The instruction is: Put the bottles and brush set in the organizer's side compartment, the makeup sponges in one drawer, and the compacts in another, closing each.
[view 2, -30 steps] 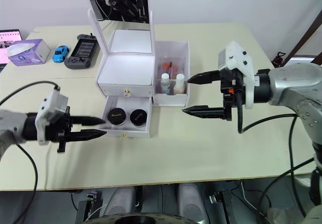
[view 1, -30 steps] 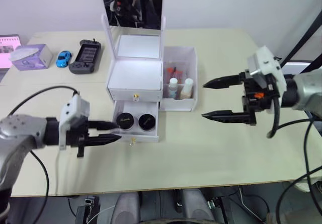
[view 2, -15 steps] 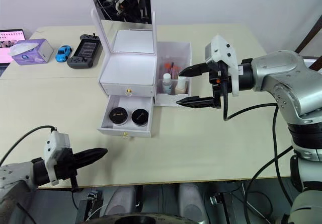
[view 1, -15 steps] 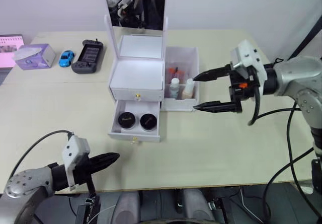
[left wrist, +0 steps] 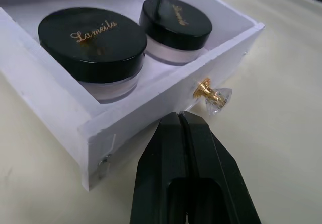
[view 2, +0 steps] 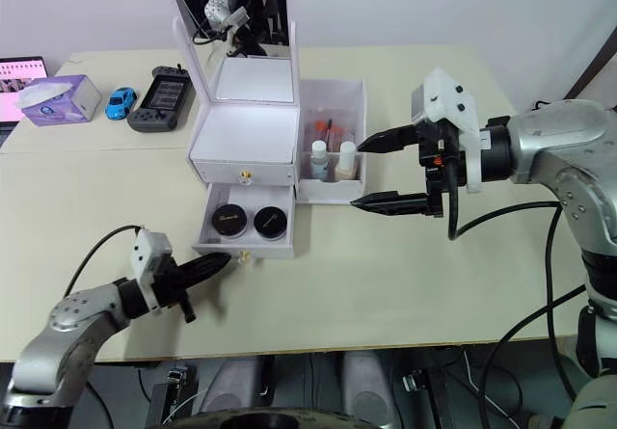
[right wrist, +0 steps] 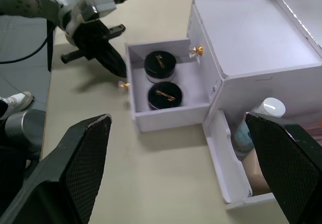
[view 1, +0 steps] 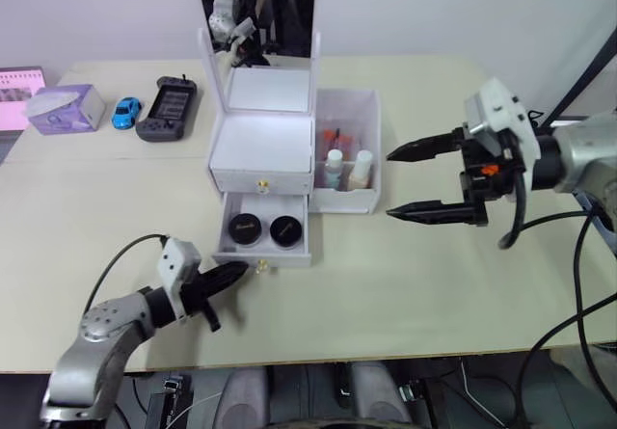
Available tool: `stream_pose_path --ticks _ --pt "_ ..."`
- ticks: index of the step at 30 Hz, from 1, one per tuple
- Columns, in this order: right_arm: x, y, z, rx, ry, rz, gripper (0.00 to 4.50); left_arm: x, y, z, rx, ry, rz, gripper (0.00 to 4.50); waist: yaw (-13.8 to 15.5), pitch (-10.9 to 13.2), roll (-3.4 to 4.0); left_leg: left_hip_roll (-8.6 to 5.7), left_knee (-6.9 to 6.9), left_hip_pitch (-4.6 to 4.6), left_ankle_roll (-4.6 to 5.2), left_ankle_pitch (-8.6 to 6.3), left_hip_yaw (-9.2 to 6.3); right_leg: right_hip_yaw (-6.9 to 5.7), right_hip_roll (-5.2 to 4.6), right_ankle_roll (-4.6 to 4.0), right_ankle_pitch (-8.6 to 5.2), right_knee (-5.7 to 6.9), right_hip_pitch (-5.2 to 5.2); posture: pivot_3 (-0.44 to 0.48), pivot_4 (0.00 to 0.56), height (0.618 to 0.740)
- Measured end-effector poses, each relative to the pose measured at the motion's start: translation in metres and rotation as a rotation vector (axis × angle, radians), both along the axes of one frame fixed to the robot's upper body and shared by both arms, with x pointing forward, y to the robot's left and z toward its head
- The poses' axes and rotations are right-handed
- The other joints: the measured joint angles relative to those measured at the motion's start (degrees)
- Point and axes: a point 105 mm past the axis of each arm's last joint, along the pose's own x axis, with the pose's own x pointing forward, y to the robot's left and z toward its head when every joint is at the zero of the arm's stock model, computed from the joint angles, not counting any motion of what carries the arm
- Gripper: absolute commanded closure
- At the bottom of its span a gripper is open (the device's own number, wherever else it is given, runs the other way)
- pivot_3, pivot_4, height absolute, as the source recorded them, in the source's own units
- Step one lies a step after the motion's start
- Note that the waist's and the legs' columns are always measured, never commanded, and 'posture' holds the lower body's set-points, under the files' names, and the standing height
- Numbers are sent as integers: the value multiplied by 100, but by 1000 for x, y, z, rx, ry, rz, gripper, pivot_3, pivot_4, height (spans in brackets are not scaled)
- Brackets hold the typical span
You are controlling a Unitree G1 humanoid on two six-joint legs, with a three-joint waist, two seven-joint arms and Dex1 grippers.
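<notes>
- Nearest, in the lower left of the left eye view, the left claw (view 1: 227, 275) lies low over the beige surface (view 1: 405, 284) with its two black fingers pressed together and gripping nothing; its tip is just in front of the open lower drawer (view 1: 262, 246), beside the gold knob (left wrist: 210, 93).
- The left wrist view shows the shut fingers (left wrist: 188, 148) pointing at the drawer's white front wall, apart from the knob.
- Inside that pulled-out lower drawer sit the two compacts (view 1: 244, 227), black-topped and side by side, the second one (view 1: 283, 227) just to its right.
- At the right middle of the left eye view, the right claw (view 1: 405, 180) hovers above the surface with its fingers spread wide apart, empty, tips pointing toward the organizer (view 1: 262, 154) and near the side compartment (view 1: 371, 149).
- Above the open drawer, the upper drawer (view 1: 261, 184) is pushed in, its gold knob at the front centre.
- In the side compartment, just right of the drawers, the two bottles (view 1: 333, 169) stand upright with white caps, the beige one (view 1: 360, 168) beside the clear one; behind them the pink-orange handles of the brush set (view 1: 334, 142) stand up.
- The makeup sponges cannot be seen from here.
- The upright mirror (view 1: 256, 19) rises at the back of the organizer, upper centre of the frame.
- Farthest, in the upper left, a dark handheld game console (view 1: 161, 108), a small blue toy car (view 1: 124, 112) and a purple tissue box (view 1: 66, 108) lie in a row on the surface.
</notes>
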Motion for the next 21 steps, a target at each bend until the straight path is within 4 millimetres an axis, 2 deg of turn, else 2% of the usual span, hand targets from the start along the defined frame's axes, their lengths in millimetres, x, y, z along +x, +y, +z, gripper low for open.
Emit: stream_pose_path --ticks 12,17,21 --pt "-4 -5 0 -6 -3 -68 0 54 -2 19 15 -165 108 4461 25 -1 1 -1 1 1 0 0 1 0 0 -19 13 -1 4 0 150 740" --pt "-5 -6 -1 -8 0 -90 0 70 -8 17 64 -180 81 4461 15 -1 1 -1 1 1 0 0 0 0 0 -19 13 0 4 0 150 740" --pt "-8 -8 0 -11 -10 -103 0 86 -11 27 83 -213 60 4461 26 -1 0 -2 2 -1 0 0 -1 0 1 -18 13 -1 4 0 150 740"
